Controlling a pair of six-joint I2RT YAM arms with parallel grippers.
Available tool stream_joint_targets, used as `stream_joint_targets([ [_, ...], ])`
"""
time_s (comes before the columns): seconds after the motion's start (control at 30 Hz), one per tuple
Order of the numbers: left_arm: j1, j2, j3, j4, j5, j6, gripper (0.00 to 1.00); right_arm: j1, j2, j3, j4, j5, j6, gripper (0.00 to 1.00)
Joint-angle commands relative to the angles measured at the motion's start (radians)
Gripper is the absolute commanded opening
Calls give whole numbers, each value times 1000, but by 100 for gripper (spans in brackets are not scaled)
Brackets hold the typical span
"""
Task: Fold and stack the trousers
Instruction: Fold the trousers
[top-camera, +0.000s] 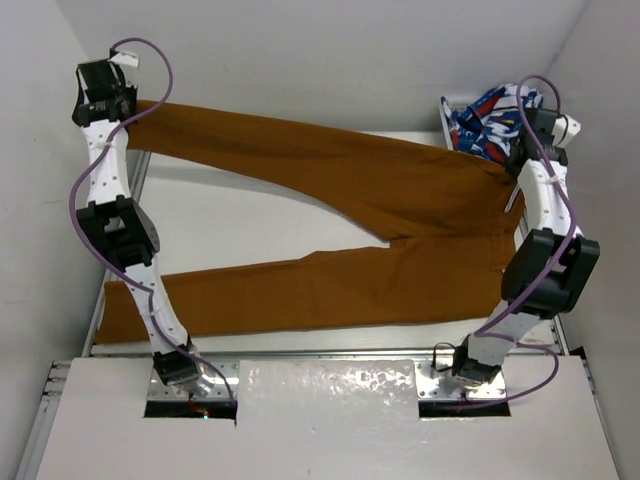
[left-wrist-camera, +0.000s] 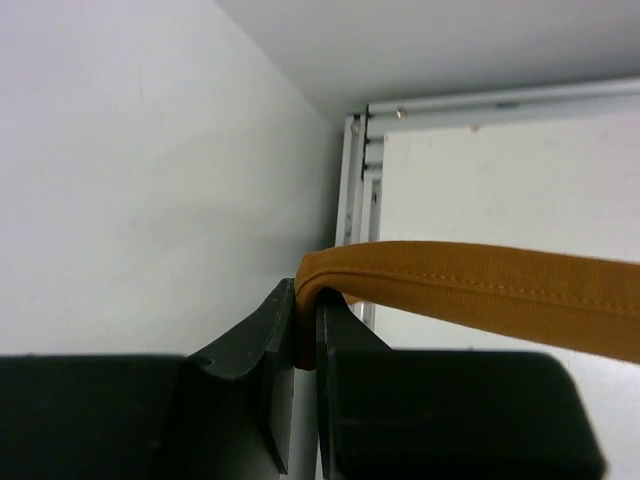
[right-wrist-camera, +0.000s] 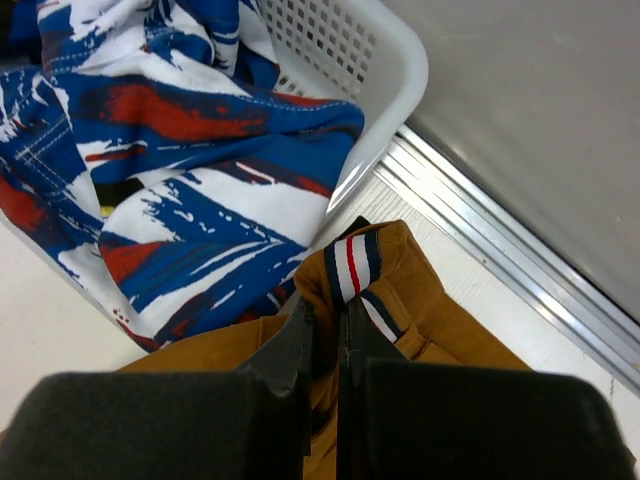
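The mustard-brown trousers (top-camera: 330, 215) lie spread across the table, waistband at the right, legs running left. My left gripper (top-camera: 112, 95) at the far left corner is shut on the hem of the far leg; in the left wrist view my left gripper (left-wrist-camera: 305, 320) pinches the hem edge (left-wrist-camera: 480, 285), which stretches off to the right. My right gripper (top-camera: 528, 150) at the far right is shut on the waistband; in the right wrist view my right gripper (right-wrist-camera: 327, 325) grips the waistband (right-wrist-camera: 400, 290) beside its striped inner edge (right-wrist-camera: 355, 265). The near leg (top-camera: 300, 290) lies flat on the table.
A white basket (top-camera: 447, 112) with blue-white-red patterned clothes (top-camera: 490, 118) stands at the far right corner, touching the waistband; it also shows in the right wrist view (right-wrist-camera: 385, 60). White walls enclose the table on the left, back and right. A metal rail (right-wrist-camera: 520, 260) edges the table.
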Motion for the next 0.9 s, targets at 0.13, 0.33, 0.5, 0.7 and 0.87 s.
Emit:
stream_joint_targets([
  [0.13,23,-8,104,216,-1,-14,0,-81,11,109,95,-37,-37,0],
  [0.33,57,-208,-233,213,126,52,0,-73,-112,-177,185,-167,8,0],
  [0.5,170,-397,-463,109,208,74,0,-73,-358,-519,333,-215,-44,0],
  [0.7,216,-722,-934,115,291,327,0,-76,-586,-875,619,-310,-89,0],
  [0.87,256,-833,-1122,139,238,384,0,-76,-652,-1009,698,-326,-92,0],
])
